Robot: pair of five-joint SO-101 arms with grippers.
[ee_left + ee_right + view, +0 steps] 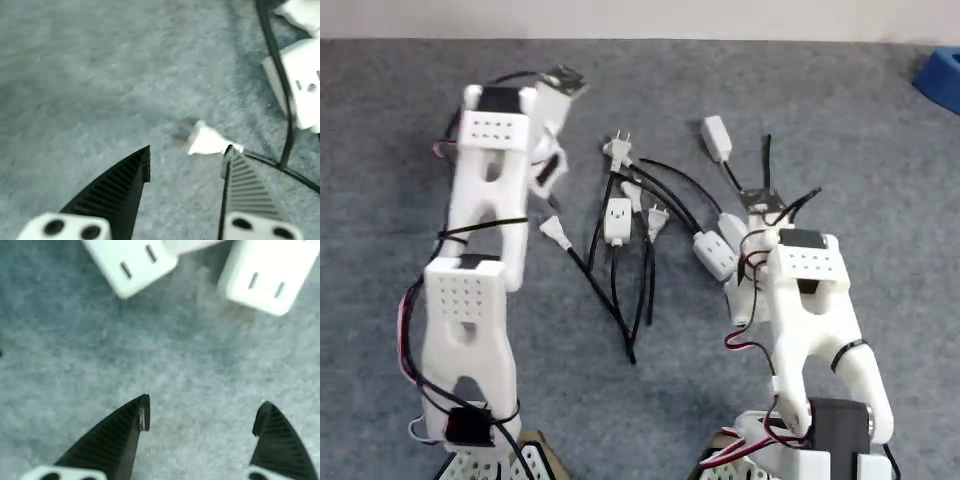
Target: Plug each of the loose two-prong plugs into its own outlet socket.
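- The left gripper (186, 150) is spread apart, the plug (205, 141) on the carpet (75, 75) beside one fingertip
- We centre on the plug body, not its prongs, before closing
- The right gripper (205, 402) hangs open near two sockets (132, 260)

A loose plug (556, 233) lies on the carpet (400, 110) just beside the left arm (480, 200); a pair of sockets (714, 255) sits before the right arm (810, 290), cords (620, 290) between the arms.
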